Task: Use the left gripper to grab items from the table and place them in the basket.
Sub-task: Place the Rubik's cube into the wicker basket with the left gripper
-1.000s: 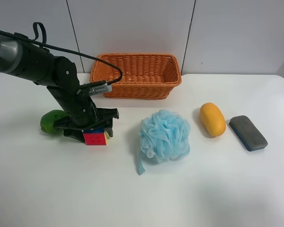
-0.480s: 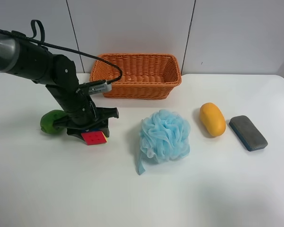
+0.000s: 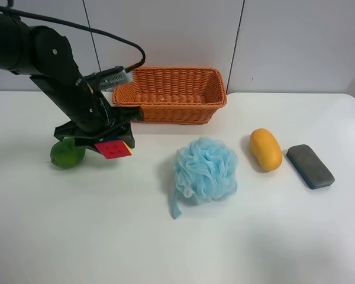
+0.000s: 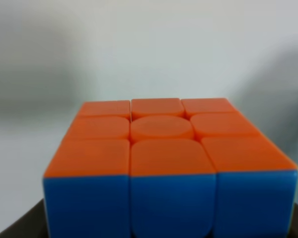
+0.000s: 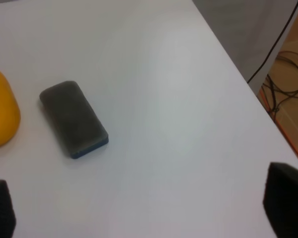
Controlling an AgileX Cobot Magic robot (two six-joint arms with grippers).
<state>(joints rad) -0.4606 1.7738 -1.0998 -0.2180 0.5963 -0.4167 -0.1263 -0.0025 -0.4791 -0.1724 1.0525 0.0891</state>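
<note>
From the high camera, the arm at the view's left, which the left wrist view shows to be the left one, reaches down over the white table [image 3: 254,236]. The left gripper [image 3: 109,145] is clamped on the puzzle cube [image 3: 113,149]. The cube is tilted, with its red face towards the camera, and it seems to hang just above the tabletop. It is just in front of the near left corner of the wicker basket [image 3: 171,112] and outside it. A green round fruit [image 3: 66,154] lies on the table just beside the gripper, on the side away from the basket. A light-blue mesh bath pouf [image 3: 206,168] sits near the middle of the table. Further towards the view's right lie an orange-yellow oval fruit [image 3: 265,149] and, near it but apart, a grey-blue block [image 3: 310,166].

On the right wrist camera, the right gripper [image 5: 141,208] is above the table with its jaws wide apart and nothing between them. The block [image 5: 73,119] lies flat ahead of it, with the oval fruit [image 5: 1,115] close by. Cables [image 5: 288,64] lie on the floor past the table edge.

Up close on the left wrist camera, the cube [image 4: 169,163] fills the frame, showing an orange face and a blue face. Dark gripper parts show at its two lower corners.
</note>
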